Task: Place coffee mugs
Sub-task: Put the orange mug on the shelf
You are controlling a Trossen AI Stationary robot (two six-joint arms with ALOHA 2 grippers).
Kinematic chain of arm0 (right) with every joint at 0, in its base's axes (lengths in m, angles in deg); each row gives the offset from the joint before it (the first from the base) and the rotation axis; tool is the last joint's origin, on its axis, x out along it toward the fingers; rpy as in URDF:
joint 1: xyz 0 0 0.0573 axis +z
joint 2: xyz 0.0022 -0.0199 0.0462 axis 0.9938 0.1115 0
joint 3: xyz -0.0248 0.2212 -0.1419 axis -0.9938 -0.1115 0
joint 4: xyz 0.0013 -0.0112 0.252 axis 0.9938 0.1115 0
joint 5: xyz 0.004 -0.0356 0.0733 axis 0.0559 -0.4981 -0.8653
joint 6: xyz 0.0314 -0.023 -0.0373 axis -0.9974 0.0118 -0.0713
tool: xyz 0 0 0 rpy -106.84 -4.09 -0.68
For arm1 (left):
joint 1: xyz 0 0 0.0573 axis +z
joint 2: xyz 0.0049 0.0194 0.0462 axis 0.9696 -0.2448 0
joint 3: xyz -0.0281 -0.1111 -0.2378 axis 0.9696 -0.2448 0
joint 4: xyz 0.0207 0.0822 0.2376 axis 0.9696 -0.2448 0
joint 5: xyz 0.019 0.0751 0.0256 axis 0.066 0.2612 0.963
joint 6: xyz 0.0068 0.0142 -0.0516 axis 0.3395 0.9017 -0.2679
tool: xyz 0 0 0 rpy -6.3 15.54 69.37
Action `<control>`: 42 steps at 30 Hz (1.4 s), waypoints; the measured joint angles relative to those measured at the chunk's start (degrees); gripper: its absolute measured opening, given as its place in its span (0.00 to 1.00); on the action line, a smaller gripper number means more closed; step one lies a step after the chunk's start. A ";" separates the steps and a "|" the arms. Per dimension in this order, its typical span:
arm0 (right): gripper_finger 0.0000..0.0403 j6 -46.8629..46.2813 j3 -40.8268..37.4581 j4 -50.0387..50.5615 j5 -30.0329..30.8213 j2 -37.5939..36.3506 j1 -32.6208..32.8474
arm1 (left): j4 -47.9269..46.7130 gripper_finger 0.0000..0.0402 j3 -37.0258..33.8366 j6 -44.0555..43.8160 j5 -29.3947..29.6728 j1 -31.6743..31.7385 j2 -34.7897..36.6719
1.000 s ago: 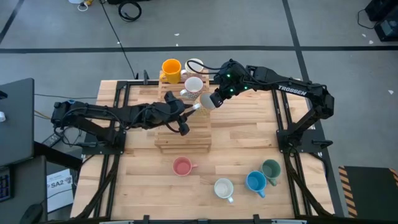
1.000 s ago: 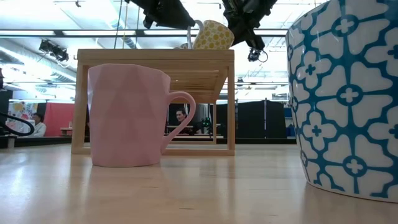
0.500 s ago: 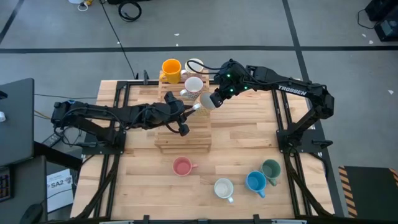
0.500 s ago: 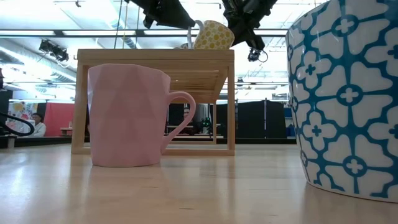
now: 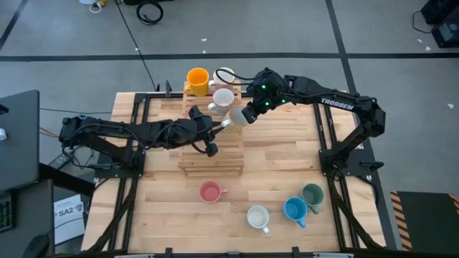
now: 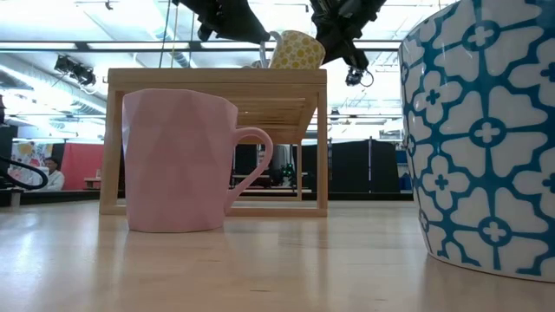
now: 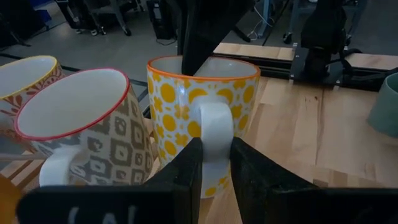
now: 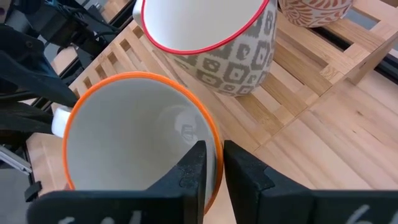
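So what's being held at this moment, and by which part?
The yellow-dotted mug is held from two sides: the left gripper clamps its handle, and the right gripper straddles its rim, one finger inside, one outside.

White capital letters reading "TROSSEN" are showing along the forearm of the right arm (image 5: 337,104) in the high view, running lengthwise over the far right part of the desk. A white sheet of paper (image 5: 66,213) is lying on the floor beside the desk's near left corner, and it is carrying a printed mark that seems to read "SA2", with smaller lines under it too fine to read. No other lettering is showing legibly in any view.
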 joint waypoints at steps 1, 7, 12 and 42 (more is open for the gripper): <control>0.16 0.00 0.00 -0.08 -0.03 0.00 0.00 | -0.49 0.19 0.00 -0.70 0.08 0.00 0.00; 0.19 0.00 0.02 -0.32 -0.60 -0.09 0.02 | -3.63 0.19 0.04 -2.64 0.53 0.00 0.00; 0.25 0.02 0.02 -0.50 -1.11 -0.11 0.04 | -4.30 0.19 0.04 -2.75 0.52 0.00 0.00; 0.31 -1.09 0.52 -4.22 -10.14 -0.44 -1.31 | -12.36 0.19 -0.02 -8.20 0.15 -0.66 3.10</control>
